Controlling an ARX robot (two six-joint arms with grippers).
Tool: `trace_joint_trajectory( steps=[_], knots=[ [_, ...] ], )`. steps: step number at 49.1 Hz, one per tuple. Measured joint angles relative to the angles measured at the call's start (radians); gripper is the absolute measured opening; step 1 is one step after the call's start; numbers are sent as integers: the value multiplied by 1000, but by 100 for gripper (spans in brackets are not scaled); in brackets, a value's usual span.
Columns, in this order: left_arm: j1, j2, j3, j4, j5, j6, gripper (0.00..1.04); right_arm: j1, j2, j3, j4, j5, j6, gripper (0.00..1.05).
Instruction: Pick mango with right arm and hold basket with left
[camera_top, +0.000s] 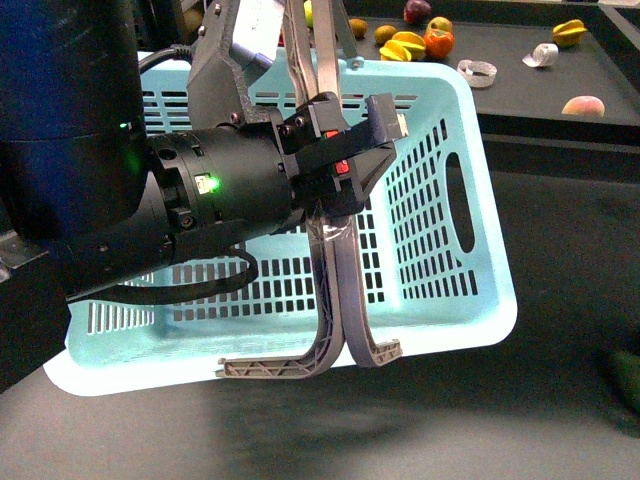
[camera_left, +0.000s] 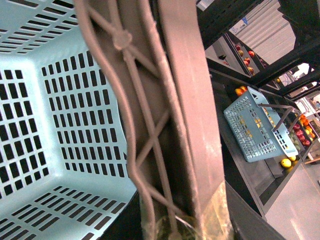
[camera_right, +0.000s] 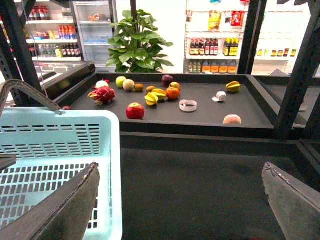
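Left jaws clamp the basket (camera_top: 497, 312) handles (camera_top: 338, 285); only the right wrist view shows right jaws wide, empty.

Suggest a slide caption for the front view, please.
Left gripper shut on both handles of the turquoise basket; fruit lies on the shelf behind.

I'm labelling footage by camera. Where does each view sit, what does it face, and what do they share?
Front view: on the robot's body, facing forward over the basket to the shelf; shows the left gripper shut on the handles.
Left wrist view: on that wrist, looking along the handles into the basket; jaws not clearly visible.
Right wrist view: on that wrist, facing the shelf; shows the right gripper, jaws open.
All three share the basket.
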Motion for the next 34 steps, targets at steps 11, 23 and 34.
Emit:
trace_joint_trajectory(
  steps=[11,23,34],
  knots=[
    [-7,19,2,23,23,15,17,0,0,0,0,0,0,97],
    [-15,20,17,6,36,38,17,0,0,0,0,0,0,97],
    [-15,18,18,-18,16,59,17,0,0,0,0,0,0,97]
  ],
)
